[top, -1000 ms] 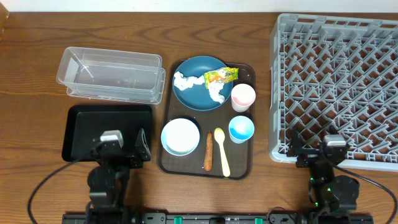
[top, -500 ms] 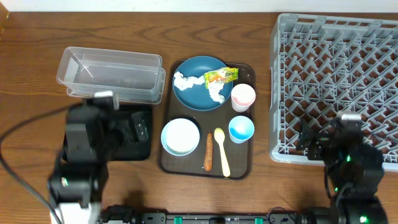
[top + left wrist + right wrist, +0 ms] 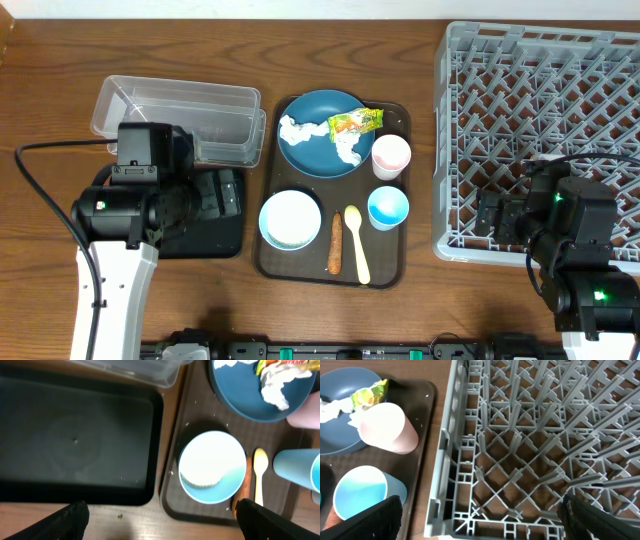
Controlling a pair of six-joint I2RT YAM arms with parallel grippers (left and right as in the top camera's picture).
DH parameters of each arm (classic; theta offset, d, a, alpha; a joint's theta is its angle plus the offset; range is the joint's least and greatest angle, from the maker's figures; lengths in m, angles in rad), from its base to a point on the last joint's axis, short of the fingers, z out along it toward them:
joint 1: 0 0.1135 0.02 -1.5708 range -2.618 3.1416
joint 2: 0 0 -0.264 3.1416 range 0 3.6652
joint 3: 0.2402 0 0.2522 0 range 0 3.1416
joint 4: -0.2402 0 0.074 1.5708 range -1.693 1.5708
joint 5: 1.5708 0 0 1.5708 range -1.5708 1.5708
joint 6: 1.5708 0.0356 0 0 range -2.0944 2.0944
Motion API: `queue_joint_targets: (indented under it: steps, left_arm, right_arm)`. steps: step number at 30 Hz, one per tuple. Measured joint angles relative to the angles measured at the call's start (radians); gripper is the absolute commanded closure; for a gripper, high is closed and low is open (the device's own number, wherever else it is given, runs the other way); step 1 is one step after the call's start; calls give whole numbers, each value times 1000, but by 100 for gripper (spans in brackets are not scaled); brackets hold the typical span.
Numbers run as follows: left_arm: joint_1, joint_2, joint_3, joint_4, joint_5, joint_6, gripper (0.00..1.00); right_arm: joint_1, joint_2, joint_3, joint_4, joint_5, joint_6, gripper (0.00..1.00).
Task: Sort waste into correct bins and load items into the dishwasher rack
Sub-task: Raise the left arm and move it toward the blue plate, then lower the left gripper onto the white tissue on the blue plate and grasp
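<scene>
The thin orange-brown food stick [image 3: 335, 243] lies lengthwise, near-to-far, on the dark brown serving tray [image 3: 390, 257], just beside the pale yellow spoon [image 3: 357, 245]. Both gape empty: left claw [image 3: 165, 520], right claw [image 3: 485, 521].

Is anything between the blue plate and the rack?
Yes: the white-pink cup stands right of the plate, between it and the rack. The plate also carries tissue and a wrapper.
</scene>
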State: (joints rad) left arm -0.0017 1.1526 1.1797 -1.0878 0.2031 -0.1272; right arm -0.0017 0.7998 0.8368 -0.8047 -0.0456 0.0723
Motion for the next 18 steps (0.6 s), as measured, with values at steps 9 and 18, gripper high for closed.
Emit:
queue_joint_targets:
  steps: [9,18]
  left_arm:
    - [-38,30,2,248,-2,-4,5]
    - [-234,303,145,373,-34,89,5]
  right_arm:
    - [0,0,0,0,-7,0,1]
    - [0,0,0,-16,-7,4,1]
